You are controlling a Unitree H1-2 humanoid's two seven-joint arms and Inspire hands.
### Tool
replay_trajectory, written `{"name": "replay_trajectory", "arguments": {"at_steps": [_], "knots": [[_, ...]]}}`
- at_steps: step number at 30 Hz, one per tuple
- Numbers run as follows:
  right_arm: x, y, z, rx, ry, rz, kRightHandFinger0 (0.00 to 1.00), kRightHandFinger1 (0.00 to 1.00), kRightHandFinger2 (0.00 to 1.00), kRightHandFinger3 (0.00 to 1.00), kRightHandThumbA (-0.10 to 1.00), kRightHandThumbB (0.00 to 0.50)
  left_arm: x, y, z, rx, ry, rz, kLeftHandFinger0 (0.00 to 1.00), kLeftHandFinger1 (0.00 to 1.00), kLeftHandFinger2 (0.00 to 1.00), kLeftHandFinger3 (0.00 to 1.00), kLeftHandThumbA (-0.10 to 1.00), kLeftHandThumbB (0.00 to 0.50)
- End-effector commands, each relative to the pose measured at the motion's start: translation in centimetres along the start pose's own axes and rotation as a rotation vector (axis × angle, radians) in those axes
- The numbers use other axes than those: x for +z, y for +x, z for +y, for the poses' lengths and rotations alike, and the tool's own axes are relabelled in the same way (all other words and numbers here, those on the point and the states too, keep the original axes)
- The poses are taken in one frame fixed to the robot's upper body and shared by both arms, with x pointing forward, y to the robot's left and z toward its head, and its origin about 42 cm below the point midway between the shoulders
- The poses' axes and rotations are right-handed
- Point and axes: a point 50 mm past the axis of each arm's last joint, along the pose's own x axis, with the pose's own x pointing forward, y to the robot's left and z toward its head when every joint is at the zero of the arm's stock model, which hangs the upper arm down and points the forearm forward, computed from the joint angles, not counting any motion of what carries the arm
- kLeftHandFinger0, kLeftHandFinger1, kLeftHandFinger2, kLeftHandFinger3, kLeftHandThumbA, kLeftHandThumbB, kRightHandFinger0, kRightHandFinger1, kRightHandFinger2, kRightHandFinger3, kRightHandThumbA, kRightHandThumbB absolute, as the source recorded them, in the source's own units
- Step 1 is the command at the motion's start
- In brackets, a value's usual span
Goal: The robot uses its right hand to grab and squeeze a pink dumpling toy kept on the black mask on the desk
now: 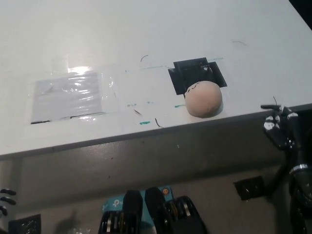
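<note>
A round pink dumpling toy [204, 99] with small black marks on top sits on the near edge of a black mask patch [197, 73] taped to the white desk [146, 39]. My black right hand [279, 126] hangs below and to the right of the desk's front edge, well apart from the toy, fingers mostly curled and holding nothing. Of my left hand [6, 200], only dark fingertips show at the picture's lower left edge.
A clear plastic sheet [70, 97] is taped flat on the desk's left part. Small green tape marks and dark scratches lie between it and the mask. The desk's front edge runs diagonally across the picture. A black square [250, 187] lies on the floor below.
</note>
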Motion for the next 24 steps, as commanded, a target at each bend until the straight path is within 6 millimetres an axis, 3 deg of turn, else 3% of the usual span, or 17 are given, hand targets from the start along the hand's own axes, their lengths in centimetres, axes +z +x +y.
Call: {"name": "replay_trajectory", "arguments": {"at_steps": [1, 3, 4, 6, 7, 8, 9, 10, 11, 12, 14, 16, 17, 19, 21, 24], "knots": [[6.8, 2.7, 0.4, 0.057, -0.051, -0.195, 0.03, 0.07, 0.32, 0.69, -0.07, 0.090, 1.1, 0.0, 0.8, 0.000, -0.005, -0.024, 0.03, 0.23, 0.36, 0.42, 1.00, 0.498], [8.5, 3.2, 0.8, 0.104, -0.081, -0.238, 0.07, 0.12, 0.37, 0.72, -0.09, 0.086, 1.1, 0.1, 0.7, -0.002, -0.005, -0.018, 0.02, 0.23, 0.37, 0.43, 1.00, 0.489], [10.3, 3.9, 1.3, 0.161, -0.144, -0.270, 0.25, 0.34, 0.51, 0.79, -0.07, 0.099, 1.1, 0.0, 0.7, -0.004, -0.009, -0.019, 0.02, 0.22, 0.38, 0.43, 1.00, 0.488], [10.6, 4.0, 1.4, 0.172, -0.154, -0.273, 0.27, 0.37, 0.53, 0.80, -0.06, 0.100, 1.1, 0.0, 0.8, -0.002, -0.010, -0.020, 0.01, 0.22, 0.38, 0.43, 1.00, 0.489], [12.1, 4.8, 1.8, 0.248, -0.241, -0.279, 0.47, 0.56, 0.72, 0.94, 0.02, 0.125, 1.1, 0.0, 0.8, -0.002, 0.002, -0.021, 0.01, 0.22, 0.37, 0.43, 1.00, 0.491], [12.8, 5.0, 2.1, 0.272, -0.281, -0.265, 0.64, 0.70, 0.81, 1.00, 0.13, 0.168, 1.1, -0.1, 0.7, -0.001, -0.007, -0.027, 0.00, 0.20, 0.36, 0.42, 1.00, 0.489], [12.9, 5.0, 2.1, 0.277, -0.288, -0.262, 0.66, 0.71, 0.82, 1.00, 0.15, 0.164, 1.1, -0.1, 0.7, -0.001, -0.008, -0.028, 0.00, 0.20, 0.36, 0.42, 1.00, 0.489], [14.0, 5.4, 2.6, 0.333, -0.331, -0.260, 0.92, 0.95, 1.00, 1.00, 0.21, 0.207, 1.2, -0.1, 0.7, 0.001, -0.022, -0.019, 0.02, 0.21, 0.36, 0.42, 1.00, 0.489], [14.2, 5.4, 2.8, 0.336, -0.361, -0.273, 1.00, 1.00, 1.00, 1.00, 0.23, 0.227, 1.1, -0.1, 0.6, -0.003, -0.015, -0.021, 0.02, 0.22, 0.36, 0.42, 1.00, 0.496], [14.6, 5.5, 3.2, 0.340, -0.382, -0.292, 1.00, 1.00, 1.00, 1.00, 0.23, 0.245, 1.1, -0.1, 0.6, -0.005, -0.019, -0.020, 0.02, 0.23, 0.37, 0.42, 1.00, 0.495], [15.0, 5.9, 4.4, 0.361, -0.429, -0.289, 1.00, 1.00, 1.00, 1.00, 0.38, 0.303, 1.1, 0.0, 0.7, -0.009, -0.020, -0.019, 0.03, 0.24, 0.37, 0.42, 1.00, 0.500], [15.1, 5.9, 4.4, 0.362, -0.432, -0.287, 1.00, 1.00, 1.00, 1.00, 0.39, 0.306, 1.2, 0.0, 0.8, -0.009, -0.020, -0.020, 0.03, 0.24, 0.37, 0.42, 1.00, 0.500], [15.2, 6.1, 5.0, 0.370, -0.462, -0.284, 1.00, 1.00, 1.00, 1.00, 0.49, 0.385, 1.3, 0.1, 0.8, -0.005, -0.014, -0.014, 0.03, 0.24, 0.37, 0.41, 1.00, 0.500], [15.1, 6.6, 6.0, 0.382, -0.515, -0.275, 1.00, 1.00, 1.00, 1.00, 0.56, 0.461, 1.3, 0.1, 0.7, -0.006, -0.017, -0.020, 0.03, 0.24, 0.37, 0.41, 1.00, 0.500], [14.8, 6.9, 6.5, 0.388, -0.542, -0.276, 1.00, 1.00, 1.00, 1.00, 0.62, 0.498, 1.4, 0.1, 0.8, -0.007, -0.007, -0.019, 0.03, 0.24, 0.38, 0.41, 1.00, 0.500], [13.6, 7.6, 7.7, 0.368, -0.610, -0.275, 1.00, 1.00, 1.00, 1.00, 0.73, 0.500, 1.5, 0.1, 0.7, -0.003, -0.013, -0.021, 0.03, 0.24, 0.36, 0.39, 1.00, 0.493]]}}
